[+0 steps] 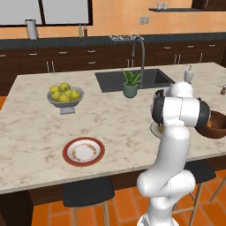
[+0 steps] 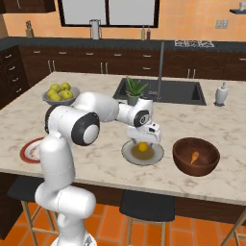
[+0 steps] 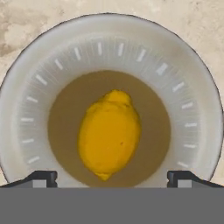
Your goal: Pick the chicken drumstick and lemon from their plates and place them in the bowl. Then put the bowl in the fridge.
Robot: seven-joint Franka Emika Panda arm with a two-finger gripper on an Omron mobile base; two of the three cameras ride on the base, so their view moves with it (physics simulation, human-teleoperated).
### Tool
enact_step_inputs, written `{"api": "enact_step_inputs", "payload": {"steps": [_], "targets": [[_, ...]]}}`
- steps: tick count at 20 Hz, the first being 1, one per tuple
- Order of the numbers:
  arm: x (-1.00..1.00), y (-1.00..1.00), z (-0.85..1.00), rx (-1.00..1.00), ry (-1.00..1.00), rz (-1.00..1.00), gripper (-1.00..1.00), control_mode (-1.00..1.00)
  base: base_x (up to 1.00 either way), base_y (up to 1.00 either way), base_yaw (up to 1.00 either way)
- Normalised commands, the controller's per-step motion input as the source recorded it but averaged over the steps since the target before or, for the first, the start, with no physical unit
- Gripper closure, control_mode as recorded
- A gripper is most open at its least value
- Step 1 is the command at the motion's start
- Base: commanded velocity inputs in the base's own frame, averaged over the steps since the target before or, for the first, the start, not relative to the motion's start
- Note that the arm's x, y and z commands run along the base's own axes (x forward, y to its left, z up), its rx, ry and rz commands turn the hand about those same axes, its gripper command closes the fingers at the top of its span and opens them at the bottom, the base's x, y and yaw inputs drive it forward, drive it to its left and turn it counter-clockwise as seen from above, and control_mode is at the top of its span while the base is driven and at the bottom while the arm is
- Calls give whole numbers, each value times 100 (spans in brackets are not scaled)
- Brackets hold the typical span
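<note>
The yellow lemon (image 3: 109,133) lies in the middle of the grey-beige plate (image 3: 26,118). My gripper (image 2: 144,140) hangs open just above it, fingers pointing down, one dark fingertip (image 3: 43,176) on each side of the fruit and not touching it. In the right base view the lemon (image 2: 142,147) sits on this plate (image 2: 129,154) near the counter's front edge. Right of it stands the dark wooden bowl (image 2: 182,161) with the chicken drumstick (image 2: 194,157) lying inside. The red-rimmed plate (image 1: 84,151) is bare. The fridge is out of view.
A grey pedestal bowl of yellow-green fruits (image 1: 65,97) stands at the back left of the island. A potted plant (image 1: 131,84) sits by the sink (image 1: 152,78) with its tall faucet (image 1: 141,53). A soap dispenser (image 2: 221,93) is at the right. Stools (image 1: 86,192) stand under the front edge.
</note>
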Motion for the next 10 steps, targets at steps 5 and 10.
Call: {"api": "enact_step_inputs", "payload": {"steps": [5,10], "targets": [[28,-11,-26,0,0,8,-100,-100,0,0,0],[2,0,-23,0,0,3,-100,-100,0,0,0]]}}
